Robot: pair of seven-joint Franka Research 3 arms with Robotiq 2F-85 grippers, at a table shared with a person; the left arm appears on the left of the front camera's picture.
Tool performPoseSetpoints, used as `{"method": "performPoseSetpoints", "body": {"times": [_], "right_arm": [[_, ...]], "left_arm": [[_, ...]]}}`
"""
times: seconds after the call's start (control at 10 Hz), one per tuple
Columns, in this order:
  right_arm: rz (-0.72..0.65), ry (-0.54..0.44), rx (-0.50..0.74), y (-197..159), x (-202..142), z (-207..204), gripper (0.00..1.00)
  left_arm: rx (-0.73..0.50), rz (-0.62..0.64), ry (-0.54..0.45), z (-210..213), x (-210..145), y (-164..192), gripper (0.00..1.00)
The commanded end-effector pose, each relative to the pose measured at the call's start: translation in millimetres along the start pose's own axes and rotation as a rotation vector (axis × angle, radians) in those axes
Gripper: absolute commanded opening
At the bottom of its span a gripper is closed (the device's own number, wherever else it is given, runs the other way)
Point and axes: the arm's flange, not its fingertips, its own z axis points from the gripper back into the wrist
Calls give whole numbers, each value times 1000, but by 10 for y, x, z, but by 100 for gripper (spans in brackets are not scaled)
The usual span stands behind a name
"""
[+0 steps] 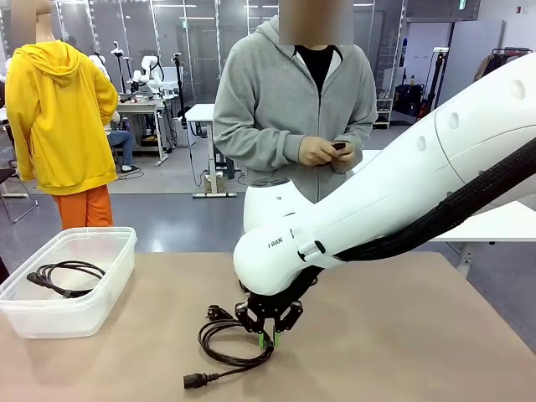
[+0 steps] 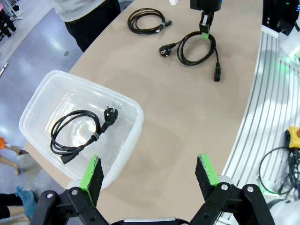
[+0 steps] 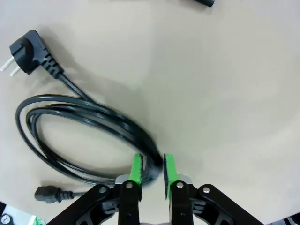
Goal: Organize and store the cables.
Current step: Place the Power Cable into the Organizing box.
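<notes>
The clear box point(image 2: 132, 136) holds one coiled cable point(image 2: 93, 136). My left pincer point(image 2: 149, 161) hangs wide open, empty. My right pincer point(image 3: 152, 160) stands around a second cable point(image 3: 93, 112) lying on the bench point(image 3: 225, 93); squeezing it or not, I cannot tell.

White arm point(image 1: 402, 180); black gripper point(image 1: 267, 335); green pads point(image 3: 137, 168)

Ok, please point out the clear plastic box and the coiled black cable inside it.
Clear plastic box point(image 2: 127, 145), left wrist view, side wall.
Coiled black cable point(image 2: 110, 114), left wrist view, its plug.
</notes>
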Motion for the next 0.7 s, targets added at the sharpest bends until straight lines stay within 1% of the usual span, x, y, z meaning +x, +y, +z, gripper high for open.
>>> {"method": "performPoseSetpoints", "body": {"times": [0.0,0.1,0.2,0.3,0.4,0.5,0.6], "right_arm": [[-26,-39,14,-18,-76,39,56],[-24,-40,17,-28,-96,51,68],[-21,-41,34,-59,-119,85,86],[-24,-49,44,-107,-141,126,98],[9,-48,60,-176,-166,200,100],[52,-66,79,-282,-202,302,100],[133,-90,101,-462,-258,444,100]], "left_arm": [[1,14,0,-3,1,-6,100],[1,14,0,-3,1,-6,100],[1,14,0,-3,1,-6,100],[1,14,0,-3,1,-6,100],[1,14,0,-3,1,-6,100],[1,14,0,-3,1,-6,100],[1,14,0,-3,1,-6,100]]}}
